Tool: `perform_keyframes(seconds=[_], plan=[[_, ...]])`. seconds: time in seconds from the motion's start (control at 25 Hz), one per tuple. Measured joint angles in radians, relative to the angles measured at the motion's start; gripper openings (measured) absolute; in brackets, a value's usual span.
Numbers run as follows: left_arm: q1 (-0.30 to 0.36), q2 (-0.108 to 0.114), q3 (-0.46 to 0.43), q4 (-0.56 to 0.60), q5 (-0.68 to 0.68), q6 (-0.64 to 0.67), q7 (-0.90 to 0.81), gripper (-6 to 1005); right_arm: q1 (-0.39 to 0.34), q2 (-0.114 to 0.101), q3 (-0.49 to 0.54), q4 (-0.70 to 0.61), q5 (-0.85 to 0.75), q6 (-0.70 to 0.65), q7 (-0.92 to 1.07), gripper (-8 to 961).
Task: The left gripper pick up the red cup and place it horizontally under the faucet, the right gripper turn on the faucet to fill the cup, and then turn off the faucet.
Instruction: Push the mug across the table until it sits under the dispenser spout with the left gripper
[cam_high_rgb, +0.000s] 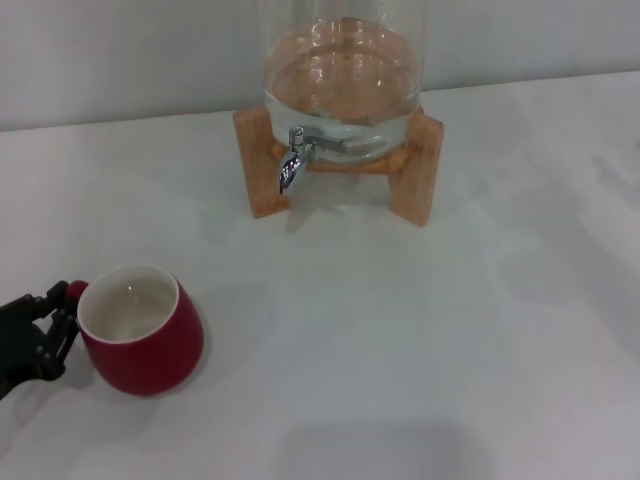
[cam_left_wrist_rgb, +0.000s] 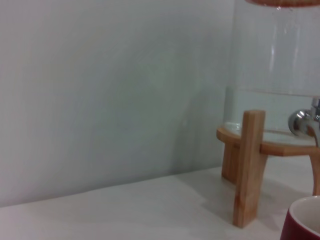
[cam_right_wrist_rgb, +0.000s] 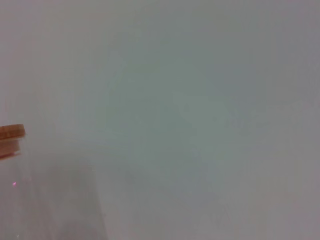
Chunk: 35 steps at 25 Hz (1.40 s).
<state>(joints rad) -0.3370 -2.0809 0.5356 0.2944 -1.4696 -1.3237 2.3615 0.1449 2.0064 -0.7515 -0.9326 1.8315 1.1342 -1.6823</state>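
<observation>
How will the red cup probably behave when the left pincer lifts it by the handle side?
The red cup looks glossy, so it may slip in the left pincer at its handle. It appears rigid, ceramic-like and empty, so probably stiff and breakable if dropped. Its rounded body and tilted stance suggest it could tip or roll on the white table.

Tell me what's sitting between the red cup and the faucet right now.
Nothing: in the head view only bare white table lies between the red cup and the faucet.

White table (cam_high_rgb: 420, 340), red cup (cam_high_rgb: 145, 335) near front-left, wooden stand (cam_high_rgb: 415, 165) at back
</observation>
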Motion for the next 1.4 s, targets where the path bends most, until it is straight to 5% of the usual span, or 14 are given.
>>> perform_keyframes(seconds=[1.04, 1.4], plan=[[-0.123, 0.001, 0.014, 0.030, 0.009, 0.112, -0.164, 158, 0.005, 0.000, 0.002, 0.028, 0.002, 0.026, -0.005, 796], [-0.172, -0.001, 0.139, 0.035, 0.011, 0.184, -0.176, 159, 0.008, 0.001, -0.003, 0.040, 0.002, 0.028, -0.015, 795]])
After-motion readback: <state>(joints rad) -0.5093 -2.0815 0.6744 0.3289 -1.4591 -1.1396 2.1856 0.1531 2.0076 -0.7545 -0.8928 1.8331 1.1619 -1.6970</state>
